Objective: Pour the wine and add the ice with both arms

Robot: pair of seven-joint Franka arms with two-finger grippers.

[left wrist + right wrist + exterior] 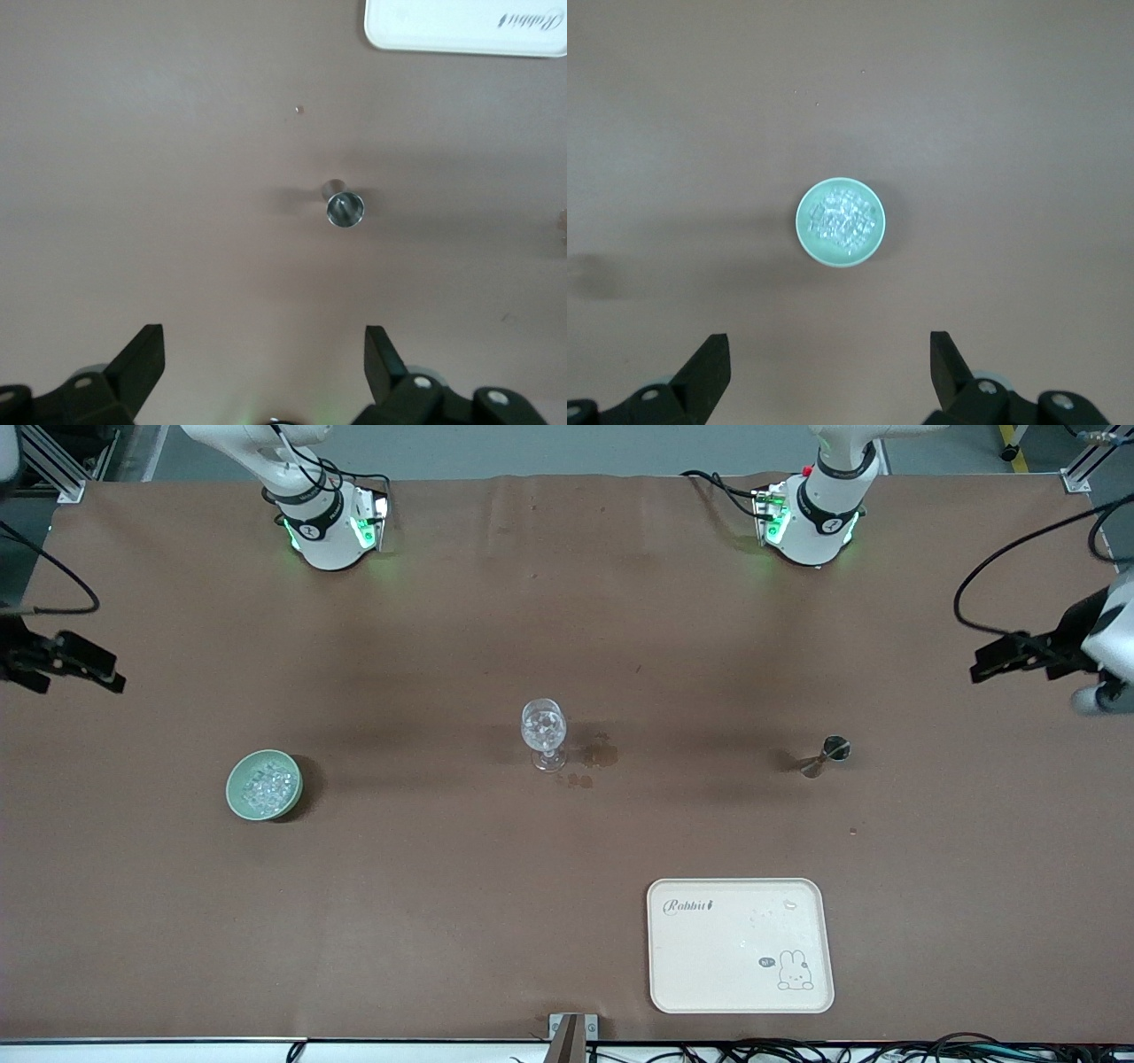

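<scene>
Nearest the front camera we list a cream tray (740, 945) with a rabbit drawing, lying flat toward the left arm's end of the table (567, 646); its corner also shows in the left wrist view (461, 31).

Farther from the camera we record three items in a rough row. A pale green bowl (264, 785) sits toward the right arm's end and holds the ice (266, 783), a heap of small clear lumps (843, 220). A clear stemmed glass (543, 733) stands upright mid-table, with glinting contents we cannot identify and a few dark spots (601, 755) just beside its foot. A small metal jigger (824, 755) lies toward the left arm's end.

The left gripper (264, 354) hangs high over the jigger (344, 207), fingers spread, empty. The right gripper (829, 359) hangs high over the bowl (841, 222), fingers spread, empty.
</scene>
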